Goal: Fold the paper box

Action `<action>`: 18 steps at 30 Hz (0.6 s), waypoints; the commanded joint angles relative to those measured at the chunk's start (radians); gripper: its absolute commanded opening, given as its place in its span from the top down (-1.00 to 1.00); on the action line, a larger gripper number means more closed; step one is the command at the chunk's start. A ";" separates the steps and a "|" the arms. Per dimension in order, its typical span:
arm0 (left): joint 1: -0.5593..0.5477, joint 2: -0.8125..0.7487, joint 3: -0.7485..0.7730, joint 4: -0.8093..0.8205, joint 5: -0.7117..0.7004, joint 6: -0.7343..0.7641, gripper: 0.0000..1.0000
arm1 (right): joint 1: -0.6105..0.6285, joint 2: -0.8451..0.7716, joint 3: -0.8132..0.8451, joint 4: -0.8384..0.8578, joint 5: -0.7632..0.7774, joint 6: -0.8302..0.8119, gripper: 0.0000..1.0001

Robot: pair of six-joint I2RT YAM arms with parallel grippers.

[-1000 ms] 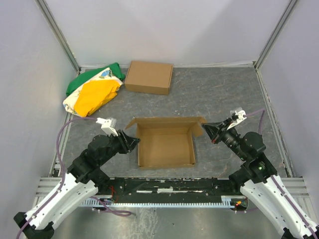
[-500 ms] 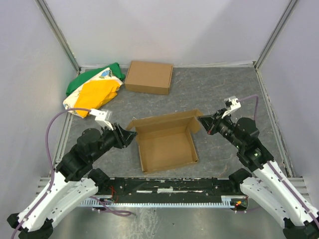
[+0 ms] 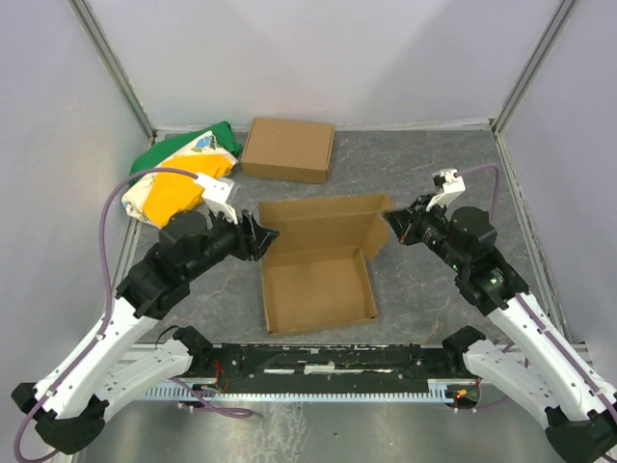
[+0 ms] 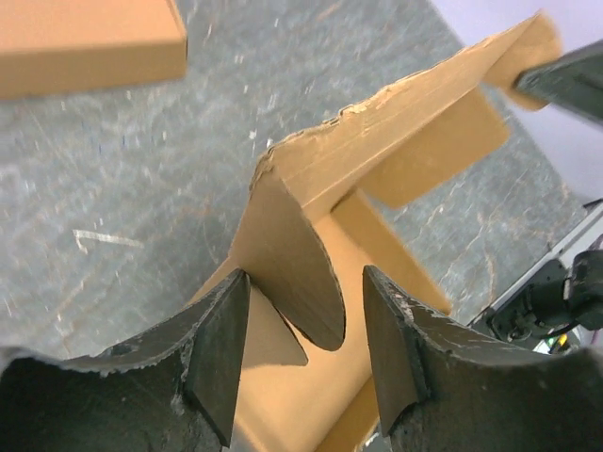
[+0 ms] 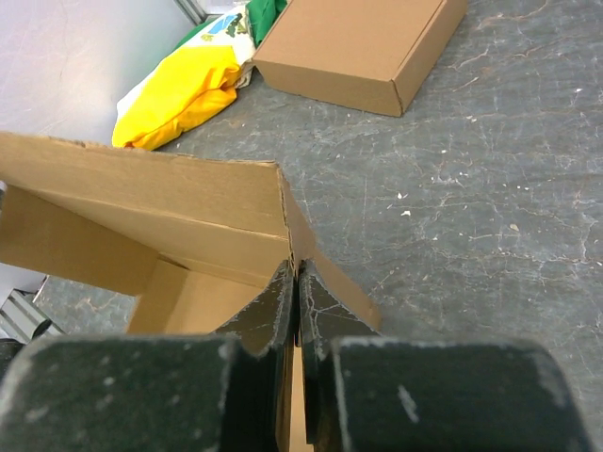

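Observation:
The paper box (image 3: 318,289) lies open at the table's middle, its lid panel (image 3: 323,220) raised at the far side. My left gripper (image 3: 262,234) is at the lid's left end. In the left wrist view it (image 4: 306,282) stands open, and the lid's rounded tab (image 4: 292,250) hangs between the fingers with a gap on each side. My right gripper (image 3: 390,224) is at the lid's right corner. The right wrist view shows it (image 5: 298,273) shut on the lid's side flap (image 5: 330,273), where that flap meets the lid (image 5: 170,217).
A ready-made brown cardboard box (image 3: 287,149) sits at the back of the table, also seen in the wrist views (image 4: 85,42) (image 5: 353,47). A green, yellow and white bag (image 3: 178,178) lies at the back left. Grey walls close in the sides.
Both grippers moved away from the arm bases and the lid panel rose higher. The left gripper's fingers spread wider around the rounded tab. The right gripper stayed shut on its flap.

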 commanded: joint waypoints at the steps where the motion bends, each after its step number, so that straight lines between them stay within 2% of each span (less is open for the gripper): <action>1: -0.005 0.005 0.178 0.061 0.060 0.136 -0.18 | 0.009 -0.020 0.055 0.000 -0.012 -0.008 0.84; 6: -0.005 0.005 0.233 0.056 0.063 0.191 -0.25 | 0.013 -0.006 0.055 -0.008 -0.024 -0.005 0.84; 14: -0.006 0.040 0.000 0.195 0.116 0.106 -0.09 | 0.017 -0.031 0.043 0.007 0.007 -0.038 0.86; 18: -0.007 0.032 -0.007 0.221 0.065 0.141 -0.09 | 0.018 -0.020 0.080 -0.029 0.078 -0.116 0.87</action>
